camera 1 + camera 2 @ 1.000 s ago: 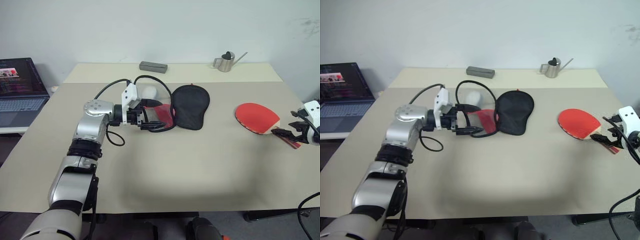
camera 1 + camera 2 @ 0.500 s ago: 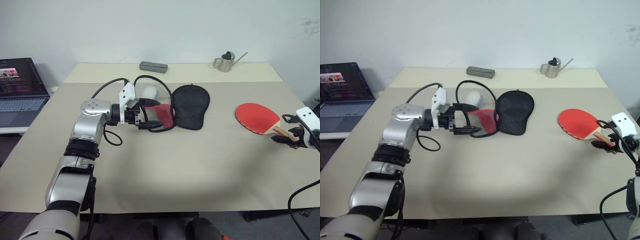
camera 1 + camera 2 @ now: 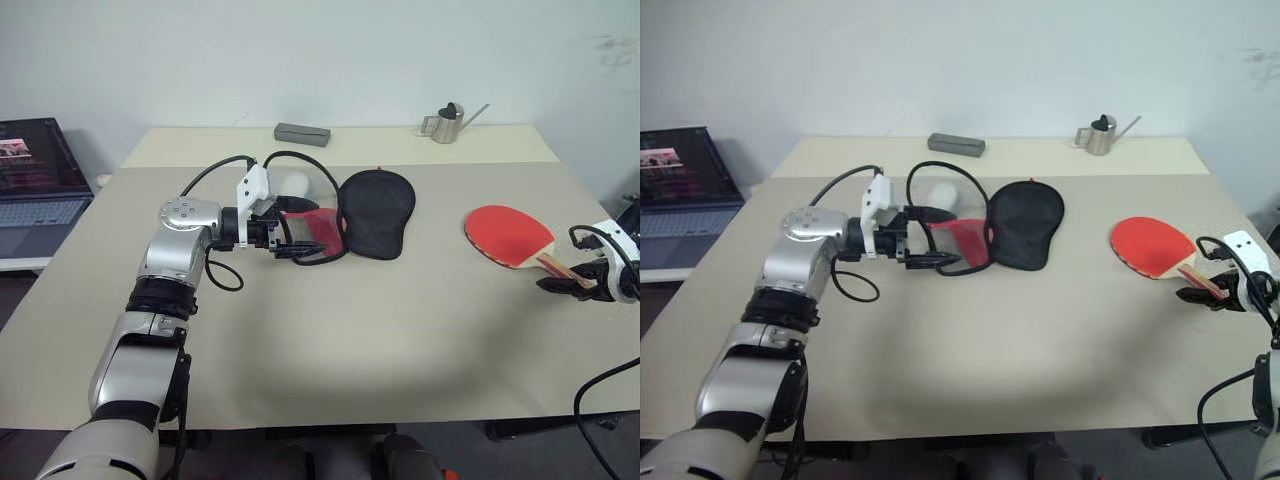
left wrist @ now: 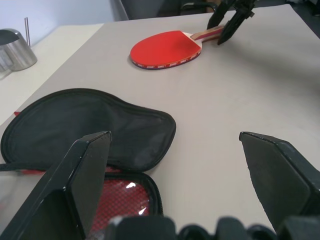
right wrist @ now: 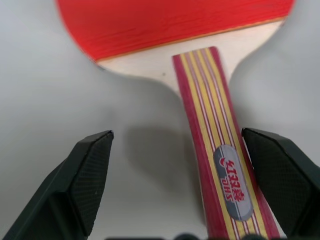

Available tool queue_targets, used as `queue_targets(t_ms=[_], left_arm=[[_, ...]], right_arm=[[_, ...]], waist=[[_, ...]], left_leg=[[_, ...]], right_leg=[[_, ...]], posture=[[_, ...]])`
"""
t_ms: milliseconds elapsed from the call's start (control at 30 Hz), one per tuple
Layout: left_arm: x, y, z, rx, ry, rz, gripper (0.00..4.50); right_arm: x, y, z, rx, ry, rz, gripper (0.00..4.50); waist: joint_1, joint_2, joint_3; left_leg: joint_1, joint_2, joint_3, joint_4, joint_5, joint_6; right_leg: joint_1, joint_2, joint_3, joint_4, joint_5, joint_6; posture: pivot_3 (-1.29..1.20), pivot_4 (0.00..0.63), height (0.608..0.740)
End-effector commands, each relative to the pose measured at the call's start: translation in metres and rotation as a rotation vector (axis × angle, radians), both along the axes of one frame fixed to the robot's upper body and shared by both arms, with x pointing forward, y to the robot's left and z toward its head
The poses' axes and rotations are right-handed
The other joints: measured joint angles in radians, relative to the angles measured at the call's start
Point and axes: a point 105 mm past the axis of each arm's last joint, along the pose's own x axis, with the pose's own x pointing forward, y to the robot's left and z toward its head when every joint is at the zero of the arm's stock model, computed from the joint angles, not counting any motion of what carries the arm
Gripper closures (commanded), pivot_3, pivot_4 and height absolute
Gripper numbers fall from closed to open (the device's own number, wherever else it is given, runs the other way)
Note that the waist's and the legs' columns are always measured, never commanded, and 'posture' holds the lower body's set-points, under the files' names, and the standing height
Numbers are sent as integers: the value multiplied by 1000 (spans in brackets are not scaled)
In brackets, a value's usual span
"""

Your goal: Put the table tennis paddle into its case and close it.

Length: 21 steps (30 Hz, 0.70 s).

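Your right gripper [image 3: 578, 283] is spread wide at the right edge of the frame, straddling the handle of the table tennis paddle [image 3: 508, 236], which lies flat on the tabletop [image 3: 400, 330]; closing off-centre could skid it toward the edge. Your left gripper [image 3: 290, 238], also spread wide, is at the case [image 3: 375, 212] left of centre, gripping nothing, so the case may shift
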Motion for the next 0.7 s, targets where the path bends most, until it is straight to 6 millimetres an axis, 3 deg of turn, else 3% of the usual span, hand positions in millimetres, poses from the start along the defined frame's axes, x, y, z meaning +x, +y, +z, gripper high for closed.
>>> queue_targets(t_ms=[33,267,567,700], left_arm=[[-1,-3,17,-16,-57,-22,0],[0,-5,16,-24,-57,-23,0],[0,-2,15,-20,-60,-14,0],[0,-1,15,-21,-60,-9,0]], right_arm=[[2,20,5,100,-1,88,10],[26,23,-1,0,-128,-13,10],[18,12,-23,-73,-77,-69,10],[17,7,-23,-61,-77,-114,839]], waist=[[-4,0,0],[-4,0,0],[0,-1,-1],[2,-1,-1]], left_leg=[[0,0,0,0,0,0],[1,0,1,0,0,0],[2,-1,0,2,0,0],[8,-1,-1,2,0,0]], right_leg=[[0,0,0,0,0,0],[0,0,1,1,0,0],[3,-1,0,1,0,0],[10,-1,-1,-1,0,0]], posture=[[0,150,740],[0,150,740],[0,150,740],[0,150,740]])
